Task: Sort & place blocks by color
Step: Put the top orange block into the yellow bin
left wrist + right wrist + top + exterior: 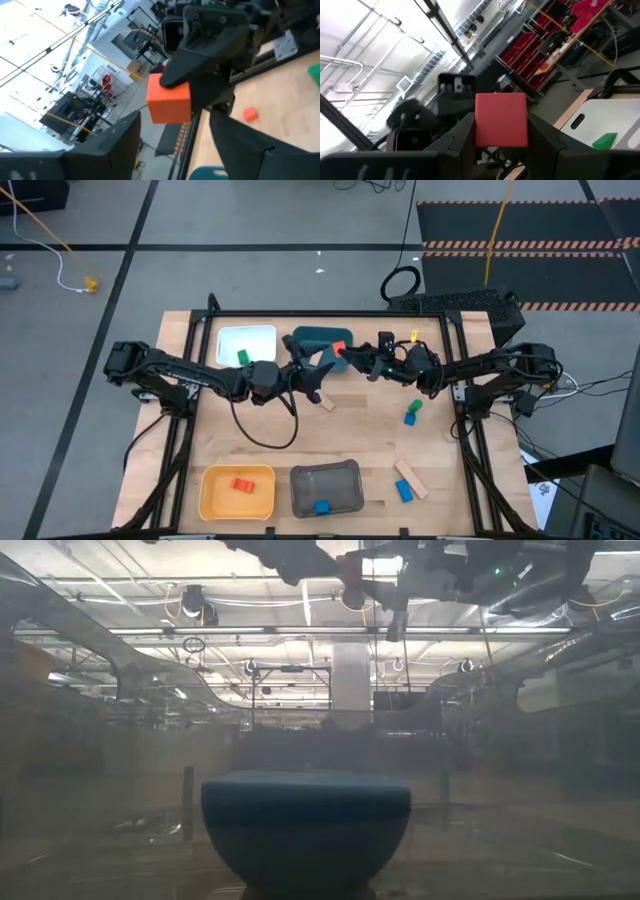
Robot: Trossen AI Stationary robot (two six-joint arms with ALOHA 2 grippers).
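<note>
My right gripper (345,353) reaches in from the table's right and is shut on an orange-red cube (340,348), held in the air by the teal bin (318,338). In the right wrist view the cube (501,120) sits between that gripper's two fingers. My left gripper (322,377) faces it from the left, open and holding nothing. The left wrist view shows the cube (169,102) just ahead of its spread fingers. A green block (243,357) lies in the white bin (250,335), a red one (240,484) in the yellow bin (215,498), and a blue one (321,507) in the grey bin (345,480). My right gripper pinches the cube by two opposite faces (481,136) between its two fingers (457,142). The fingers come roughly level from the table's right, tipped a little upward. The cube is lifted clear of the table and the bins, and stands out past the fingertips.
Loose blocks lie on the table's right half: a green one (415,406), a blue one (409,418), a tan bar (411,479) beside another blue one (403,492), and a tan piece (327,404) near the middle. A black cable (265,435) loops under the left arm.
</note>
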